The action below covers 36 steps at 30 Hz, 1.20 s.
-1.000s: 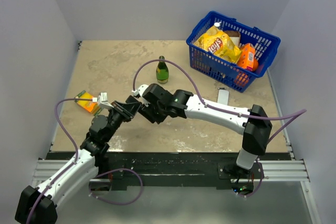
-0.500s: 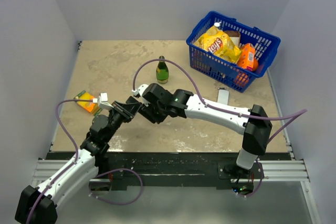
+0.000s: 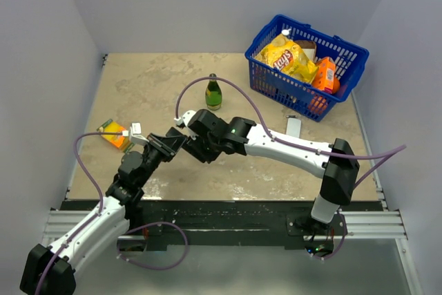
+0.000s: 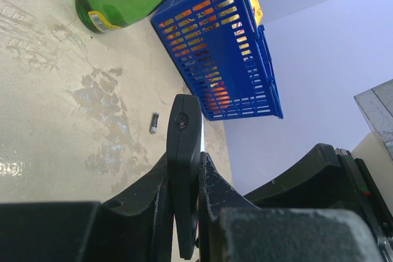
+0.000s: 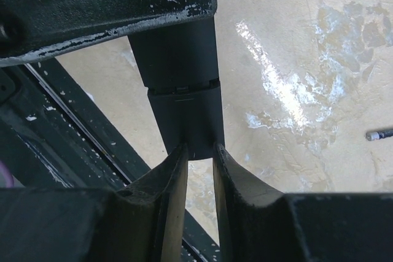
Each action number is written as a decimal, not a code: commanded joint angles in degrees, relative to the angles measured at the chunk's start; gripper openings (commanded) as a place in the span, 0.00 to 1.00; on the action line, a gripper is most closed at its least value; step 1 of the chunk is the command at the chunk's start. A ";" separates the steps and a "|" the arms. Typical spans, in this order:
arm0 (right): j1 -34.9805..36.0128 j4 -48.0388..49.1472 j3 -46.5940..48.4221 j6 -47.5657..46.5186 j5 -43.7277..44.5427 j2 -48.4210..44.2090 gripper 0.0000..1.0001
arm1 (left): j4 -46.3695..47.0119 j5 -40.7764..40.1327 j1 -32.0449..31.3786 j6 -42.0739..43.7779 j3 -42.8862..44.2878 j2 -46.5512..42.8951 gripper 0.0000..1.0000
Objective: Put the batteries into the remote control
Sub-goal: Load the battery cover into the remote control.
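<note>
Beige mottled table [image 3: 152, 88] fills the top view, walled in pale grey. On it are a blue basket [image 3: 284, 89] of snack packs at far right, a green bottle [image 3: 213, 93] mid-back, an orange packet [image 3: 114, 135] at left and a flat white device [image 3: 293, 126] near the basket. Over the table's left-middle the left arm [image 3: 103, 219] and the right arm [image 3: 283, 144] meet; what they hold is hidden from above.

From the left wrist, the left fingers [image 4: 144, 197] are clamped on the remote control [image 4: 184, 145], which stands edge-on between them above the table. One battery [image 4: 154, 123] lies loose on the table beyond, near the basket's corner.

From the right wrist, the right fingers [image 5: 172, 188] stand narrow. Their tips are at the remote's free end, below a seam that looks like the back cover's edge; whether they pinch it I cannot tell. The battery lies well apart, at the right edge.

By my reading the task is early. The remote is held aloft, the cover seems shut and no battery is loaded, so opening, inserting and closing all remain.
</note>
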 commanded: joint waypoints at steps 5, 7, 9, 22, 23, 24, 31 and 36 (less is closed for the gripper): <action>0.37 -1.57 4.46 0.89 1.40 -2.15 0.27 | 5.25 1.69 0.11 -4.35 0.65 0.10 0.00; 0.28 -1.92 4.73 0.89 1.58 -2.32 0.28 | 4.90 1.42 0.11 -4.43 0.65 0.10 0.00; 0.37 -2.18 5.17 0.89 1.49 -2.32 0.27 | 4.73 1.16 0.11 -4.61 0.65 0.36 0.00; 0.28 -3.86 7.45 0.98 2.46 -2.41 0.29 | 4.55 0.01 0.20 -6.63 -0.14 0.98 0.00; 0.28 -3.86 7.80 1.16 2.54 -2.41 0.29 | 4.55 0.10 0.20 -6.63 -0.23 0.89 0.00; 0.28 -3.86 7.89 1.33 2.81 -2.67 0.29 | 4.55 0.01 0.20 -6.63 -0.23 0.98 0.00; 0.28 -2.63 7.55 5.89 5.35 -6.54 0.40 | 5.69 0.19 0.20 -6.72 -0.41 0.89 0.00; -1.82 2.18 1.67 17.13 6.85 -13.21 0.60 | 8.24 0.19 0.29 -7.25 -0.32 1.42 0.00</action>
